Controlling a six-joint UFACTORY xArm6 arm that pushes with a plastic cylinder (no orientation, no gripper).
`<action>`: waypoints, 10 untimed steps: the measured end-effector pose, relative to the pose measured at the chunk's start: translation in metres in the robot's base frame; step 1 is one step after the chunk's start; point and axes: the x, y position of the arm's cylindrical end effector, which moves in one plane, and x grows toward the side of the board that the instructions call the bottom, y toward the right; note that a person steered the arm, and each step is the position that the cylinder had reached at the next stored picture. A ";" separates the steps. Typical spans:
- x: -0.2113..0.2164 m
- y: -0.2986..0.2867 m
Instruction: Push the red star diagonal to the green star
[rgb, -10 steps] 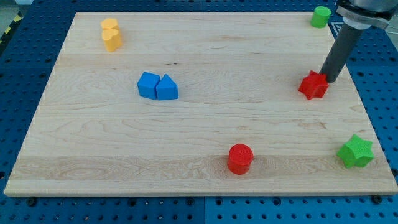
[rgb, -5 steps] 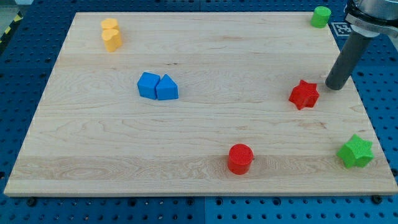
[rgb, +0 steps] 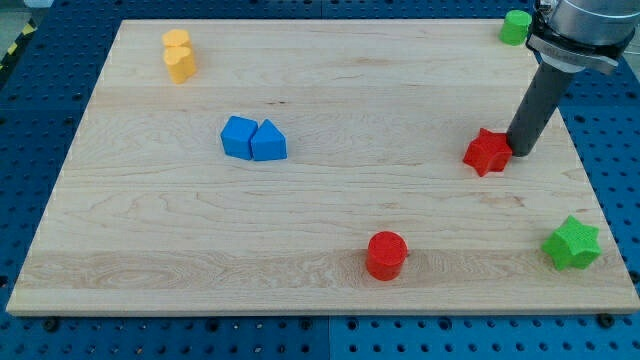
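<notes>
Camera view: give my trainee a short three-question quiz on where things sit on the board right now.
1. True or false: my tip is at the view's right side of the red star.
2. Which block lies nearest the board's bottom right corner in the view? A) red cylinder B) green star C) yellow block
3. Fill in: the two blue blocks sit ____ each other.

Key: 1 true, with the tip right against the star. 2 B. 3 touching.
</notes>
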 end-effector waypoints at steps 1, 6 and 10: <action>0.000 -0.016; 0.001 -0.096; 0.084 -0.098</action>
